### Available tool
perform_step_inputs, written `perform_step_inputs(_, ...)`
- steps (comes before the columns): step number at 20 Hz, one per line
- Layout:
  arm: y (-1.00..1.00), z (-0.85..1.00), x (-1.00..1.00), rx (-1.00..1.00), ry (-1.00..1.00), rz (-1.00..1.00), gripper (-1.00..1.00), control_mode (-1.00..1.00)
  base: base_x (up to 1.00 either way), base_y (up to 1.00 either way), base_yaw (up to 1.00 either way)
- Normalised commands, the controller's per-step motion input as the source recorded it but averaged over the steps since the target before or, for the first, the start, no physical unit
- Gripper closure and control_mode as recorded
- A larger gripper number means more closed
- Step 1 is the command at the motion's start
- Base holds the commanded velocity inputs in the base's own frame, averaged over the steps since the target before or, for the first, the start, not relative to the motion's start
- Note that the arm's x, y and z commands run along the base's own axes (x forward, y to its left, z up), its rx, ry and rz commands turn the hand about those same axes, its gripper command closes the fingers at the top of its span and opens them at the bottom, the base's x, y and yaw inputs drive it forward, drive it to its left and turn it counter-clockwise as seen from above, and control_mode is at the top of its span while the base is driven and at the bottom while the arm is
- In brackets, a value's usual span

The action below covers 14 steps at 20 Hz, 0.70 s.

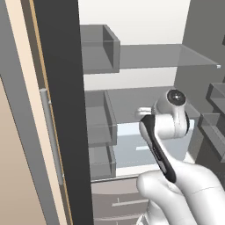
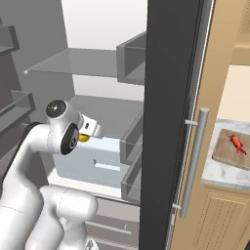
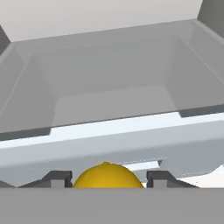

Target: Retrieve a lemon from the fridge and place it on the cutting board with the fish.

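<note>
1. Your gripper (image 3: 108,179) pinches the lemon (image 3: 107,176) at the hand view's bottom centre, inside the fridge (image 2: 168,122);
2. The cutting board (image 2: 233,149) with the fish (image 2: 236,142) sits far right, beyond that door.

A simulated kitchen, shown by an open fridge (image 2: 168,97) with glass shelves (image 1: 167,57) and door bins (image 1: 99,48), tan wooden cabinets (image 2: 215,219) at right, a marble countertop (image 2: 222,176) bearing a cutting board (image 2: 227,149) with a fish (image 2: 237,142)
</note>
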Motion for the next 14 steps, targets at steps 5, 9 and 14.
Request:
perform_step_inputs(5, 0.00, 0.60, -1.00, -0.01, 0.19, 0.00, 1.00, -1.00, 0.00, 0.00, 0.00)
perform_step_inputs(9, 0.00, 0.35, -0.69, -0.02, 0.17, 0.00, 1.00, -1.00, 0.00, 0.00, 0.00)
perform_step_inputs(14, 0.00, 0.14, -0.45, 0.00, 0.12, 0.00, 1.00, -1.00, 0.00, 0.00, 0.00)
